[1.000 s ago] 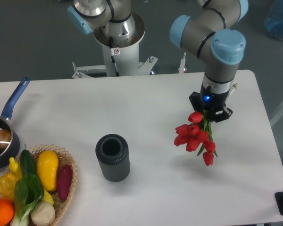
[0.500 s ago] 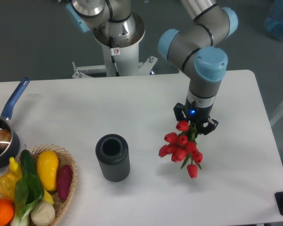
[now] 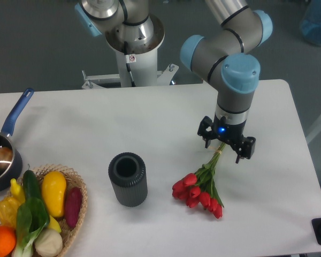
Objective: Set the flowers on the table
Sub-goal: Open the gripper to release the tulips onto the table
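Note:
The flowers (image 3: 198, 191), a bunch of red tulips with green stems, lie flat on the white table (image 3: 166, 118), right of the dark vase. Their heads point toward the front and their stems run up and right to below the gripper. My gripper (image 3: 226, 145) stands over the stem ends with its jaws spread apart, and the stems lie on the table below them. The flowers rest on the tabletop.
A dark ribbed vase (image 3: 128, 179) stands upright left of the flowers. A wicker basket (image 3: 75, 214) with vegetables and fruit sits at the front left corner. A blue-handled pan (image 3: 1, 155) is at the left edge. The robot base (image 3: 132, 43) stands behind the table.
The flowers came down from hanging in the gripper to lying on the table. The gripper shifted slightly right and opened its jaws, letting go of the stems.

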